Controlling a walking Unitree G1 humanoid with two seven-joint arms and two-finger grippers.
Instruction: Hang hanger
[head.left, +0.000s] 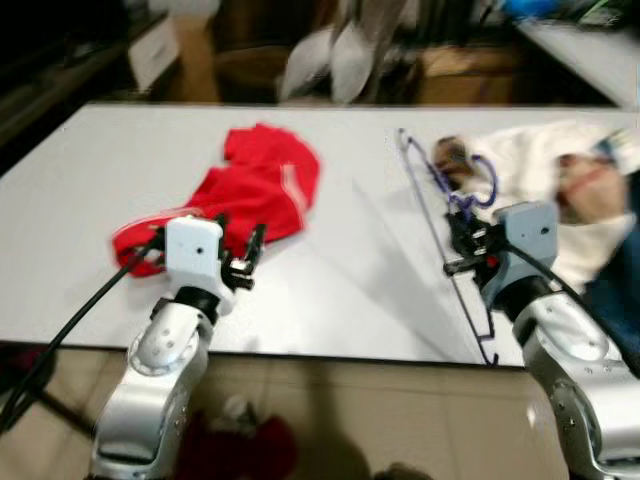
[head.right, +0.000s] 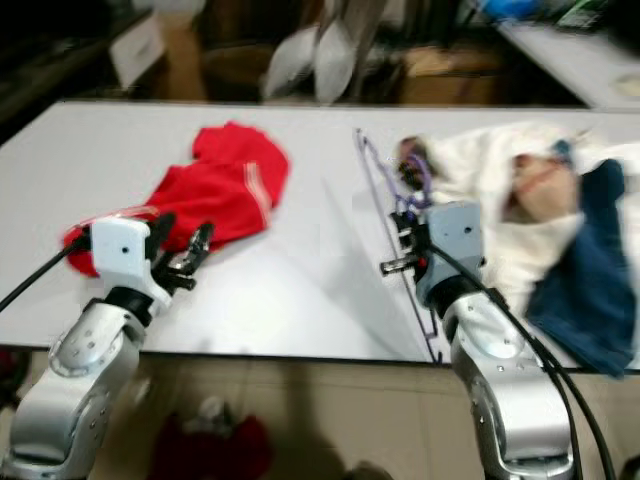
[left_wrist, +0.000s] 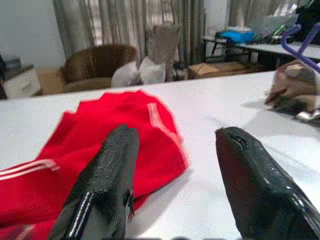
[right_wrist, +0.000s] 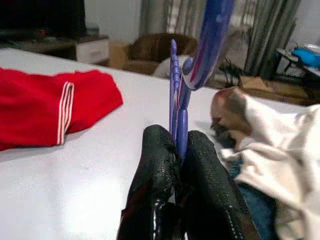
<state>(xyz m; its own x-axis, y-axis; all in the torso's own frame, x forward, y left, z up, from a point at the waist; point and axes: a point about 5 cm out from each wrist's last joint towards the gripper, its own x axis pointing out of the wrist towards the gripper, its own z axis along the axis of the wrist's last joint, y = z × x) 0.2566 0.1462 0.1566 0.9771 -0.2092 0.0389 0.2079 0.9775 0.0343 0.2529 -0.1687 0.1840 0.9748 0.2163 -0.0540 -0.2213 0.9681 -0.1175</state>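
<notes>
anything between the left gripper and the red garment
Nothing visible does. The open left gripper hovers at the near edge of the red garment on the white table. The right gripper is shut on the purple hanger.

A wide, pale grey tabletop (head.left: 330, 290) fills the middle of the scene, its near edge running above a glossy beige tiled floor (head.left: 380, 420). On the far side stands a brown rounded armchair (left_wrist: 97, 62), with long grey-striped curtains (left_wrist: 125, 22) hanging behind it and daylight coming through them. At the far left, against a plain light wall (left_wrist: 25, 27), sits a low white cabinet (left_wrist: 20, 82). At the far right a second long white table (left_wrist: 272, 47) carries a flat blue object (left_wrist: 239, 36), with a brown cardboard box (left_wrist: 212, 67) on the floor near it.
</notes>
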